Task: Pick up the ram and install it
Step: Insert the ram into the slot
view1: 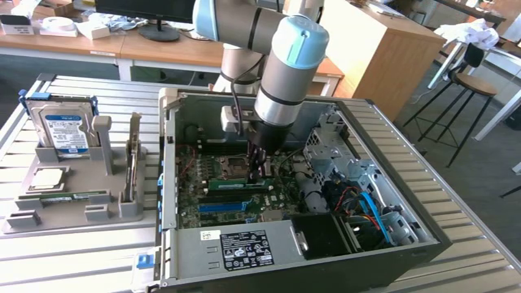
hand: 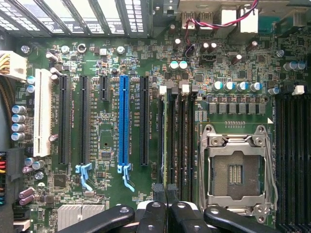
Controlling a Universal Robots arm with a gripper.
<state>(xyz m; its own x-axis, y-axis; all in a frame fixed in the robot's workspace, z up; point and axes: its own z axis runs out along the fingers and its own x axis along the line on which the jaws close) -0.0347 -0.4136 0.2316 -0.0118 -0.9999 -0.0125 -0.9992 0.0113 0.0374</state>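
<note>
My gripper (view1: 260,177) reaches straight down into the open computer case (view1: 423,232), over the motherboard (view1: 204,204). Its black fingers (hand: 154,213) are shut, with the tips meeting over a memory slot. The ram (view1: 236,182), a narrow green stick, stands on edge along that slot, right at the fingertips. In the wrist view I see it as a thin edge (hand: 166,145) running away from the gripper (hand: 166,191), beside the black memory slots (hand: 187,141). I cannot tell how deep it sits in the slot. A second green stick (view1: 69,197) stands on edge in the grey tray (view1: 73,223).
The tray at the exterior view's left also holds an upright hard drive (view1: 65,128) and a square silver processor chip (view1: 46,178). The open processor socket (hand: 235,170) lies close beside the memory slots. Drive cage (view1: 338,152), cables (view1: 366,204) and power supply (view1: 236,247) crowd the case.
</note>
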